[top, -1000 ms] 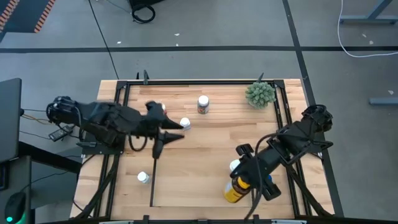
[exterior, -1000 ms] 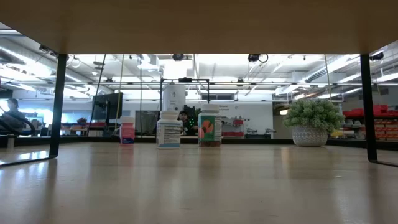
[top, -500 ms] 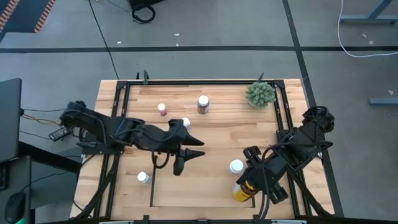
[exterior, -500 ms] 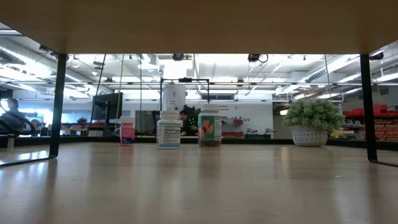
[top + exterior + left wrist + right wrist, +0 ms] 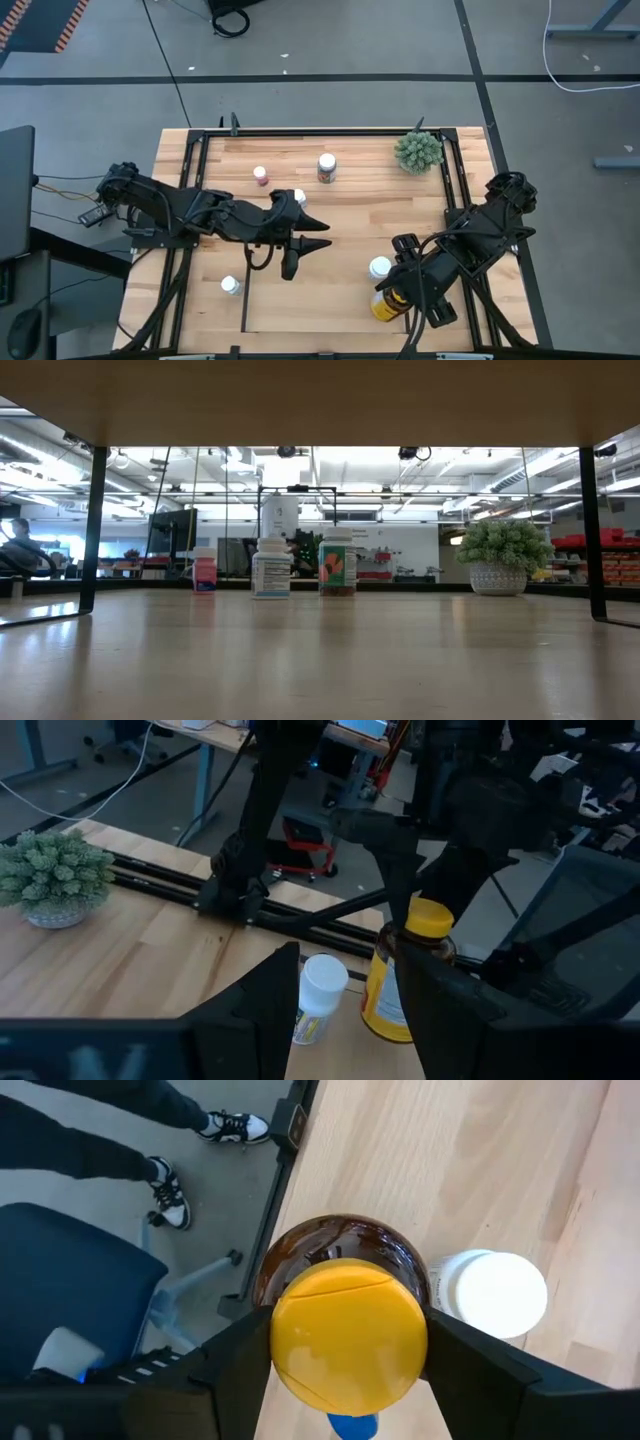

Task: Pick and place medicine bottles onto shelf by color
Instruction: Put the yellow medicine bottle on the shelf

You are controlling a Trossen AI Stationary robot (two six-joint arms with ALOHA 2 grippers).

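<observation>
While upright, amber bottle (image 5: 345, 1320) between right pincer (image 5: 340, 1355) fingers.

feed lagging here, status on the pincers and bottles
Right pincer astride amber bottle, grip unconfirmed. Left pincer open, mid-shelf. White-capped bottle right beside amber one.

Bright, even light is falling on the table (image 5: 350, 215) from above, and the arms are casting only soft shadows on the wood. In the low view, long ceiling lamps (image 5: 300, 460) are glowing very white and washing out the room behind, while the near tabletop is looking blurry. In the right wrist view, the yellow cap (image 5: 348, 1343) is showing up sharp.
</observation>
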